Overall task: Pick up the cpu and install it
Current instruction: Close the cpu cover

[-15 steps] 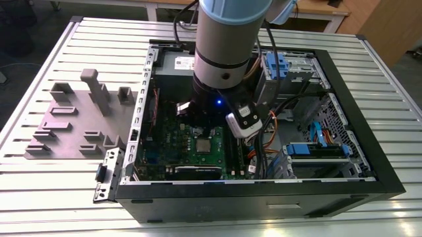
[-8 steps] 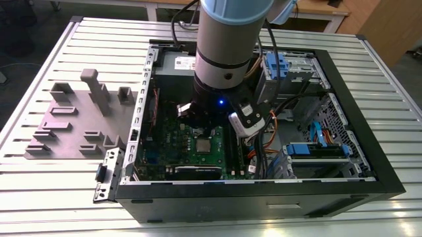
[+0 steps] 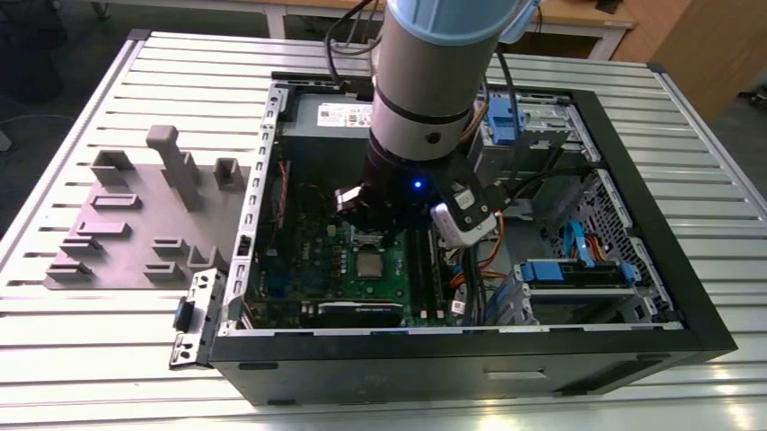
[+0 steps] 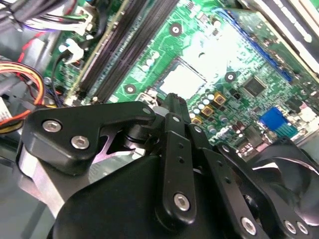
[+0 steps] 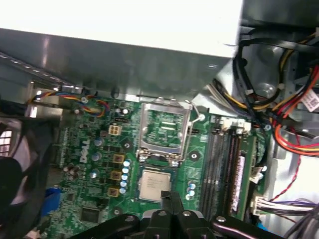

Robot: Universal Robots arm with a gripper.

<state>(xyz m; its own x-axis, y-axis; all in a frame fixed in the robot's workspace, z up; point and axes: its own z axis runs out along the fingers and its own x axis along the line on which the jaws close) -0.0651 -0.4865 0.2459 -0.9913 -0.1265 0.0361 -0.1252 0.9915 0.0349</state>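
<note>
The cpu (image 5: 155,181), a small silver-grey square, lies flat in its socket on the green motherboard (image 5: 99,199). The exterior view shows the cpu (image 3: 369,263) inside the open computer case (image 3: 480,359). The silver socket frame (image 5: 164,130) stands swung open beside it. My gripper (image 5: 172,198) hovers just above the chip's near edge with its black fingers pressed together and nothing between them. In the second wrist view the gripper (image 4: 172,101) points down toward the cpu (image 4: 183,79). The exterior view has the gripper (image 3: 359,215) under the arm's wrist, above the board.
Black memory slots (image 5: 224,164) run beside the socket. Bundled coloured cables (image 5: 294,129) crowd one side, and the grey power supply (image 5: 124,55) lies beyond. A black fan (image 5: 20,164) sits on the other side. A grey fixture plate (image 3: 132,220) lies at the exterior view's left.
</note>
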